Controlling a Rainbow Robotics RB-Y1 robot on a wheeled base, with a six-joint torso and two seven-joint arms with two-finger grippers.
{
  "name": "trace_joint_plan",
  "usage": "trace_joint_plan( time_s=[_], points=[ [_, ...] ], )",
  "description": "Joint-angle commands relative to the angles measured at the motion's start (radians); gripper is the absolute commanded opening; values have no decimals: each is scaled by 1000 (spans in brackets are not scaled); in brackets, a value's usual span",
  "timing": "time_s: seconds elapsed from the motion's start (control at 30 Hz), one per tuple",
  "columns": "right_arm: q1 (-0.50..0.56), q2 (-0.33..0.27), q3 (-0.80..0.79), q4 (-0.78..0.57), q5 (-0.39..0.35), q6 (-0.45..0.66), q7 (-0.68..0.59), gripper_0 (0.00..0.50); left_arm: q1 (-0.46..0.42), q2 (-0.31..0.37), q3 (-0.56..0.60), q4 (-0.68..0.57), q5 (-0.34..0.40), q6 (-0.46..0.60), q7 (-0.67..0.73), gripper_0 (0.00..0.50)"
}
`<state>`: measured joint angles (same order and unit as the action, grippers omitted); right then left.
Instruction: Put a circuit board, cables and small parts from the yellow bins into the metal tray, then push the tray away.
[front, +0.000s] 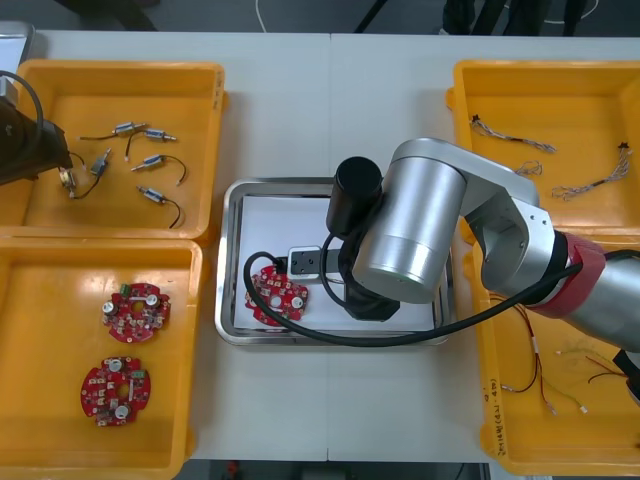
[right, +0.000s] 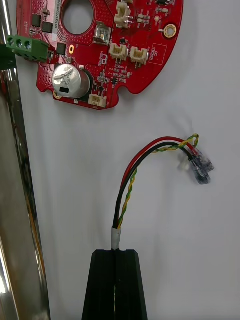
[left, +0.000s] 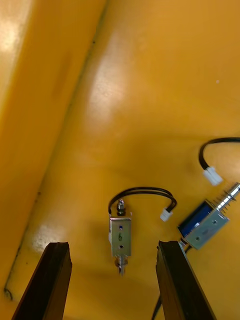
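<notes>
My right gripper (right: 119, 252) is shut on a red, yellow and black cable (right: 150, 157), held low over the white inside of the metal tray (front: 232, 205). The cable's connector end hangs just clear of a round red circuit board (right: 100, 45) that lies in the tray (right: 10, 210) by its shiny wall. In the front view the right arm (front: 420, 220) covers most of the tray, and the board (front: 278, 293) peeks out at its left. My left gripper (left: 114, 244) is open in the far left yellow bin (front: 120, 70), its fingers straddling a small metal part (left: 120, 239).
Several small metal parts (front: 150, 160) with black leads lie in the same bin, one with a blue body (left: 205, 225) beside my left fingers. Two circuit boards (front: 135, 308) sit in the near left bin. Right bins hold twisted cables (front: 510, 135) and red and yellow cables (front: 540, 380).
</notes>
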<state>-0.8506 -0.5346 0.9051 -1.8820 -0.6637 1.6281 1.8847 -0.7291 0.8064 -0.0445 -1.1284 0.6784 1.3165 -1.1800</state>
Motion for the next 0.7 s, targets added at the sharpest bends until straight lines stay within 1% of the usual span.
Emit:
trace_joint_plan(
  time_s=[0.03,0.1,0.33,0.5,0.53,0.57,0.6,0.63,0.67,0.7],
  points=[
    [-39,-33,67,20,16,-60,25,0,-43,-9,-11,35,-25,-42,-112,500],
    [-39,-34,83,37,16,-73,25,0,-43,-15,-11,45,-28,-48,-116,500],
    [-39,-38,98,78,-28,-88,25,0,-44,-15,-43,50,-16,-66,-115,500],
    [-39,-42,98,78,-31,-86,30,0,-43,-29,-44,50,-13,-66,-116,500],
    [-41,-41,98,78,-30,-86,30,30,-44,-29,-49,52,-13,-66,-116,500],
    [-42,-42,98,77,-30,-86,31,162,-43,-32,-55,52,-13,-66,-115,500],
    [-42,-42,95,73,-27,-86,34,331,-44,-32,-63,52,-14,-66,-113,500],
    [-42,-42,92,70,-27,-86,34,431,-43,-32,-69,53,-14,-69,-112,500],
    [-42,-42,89,67,-25,-86,34,498,-43,-32,-74,53,-14,-69,-112,500],
    [-42,-44,87,63,-25,-86,34,500,-43,-32,-81,53,-17,-71,-109,500]
  ],
)
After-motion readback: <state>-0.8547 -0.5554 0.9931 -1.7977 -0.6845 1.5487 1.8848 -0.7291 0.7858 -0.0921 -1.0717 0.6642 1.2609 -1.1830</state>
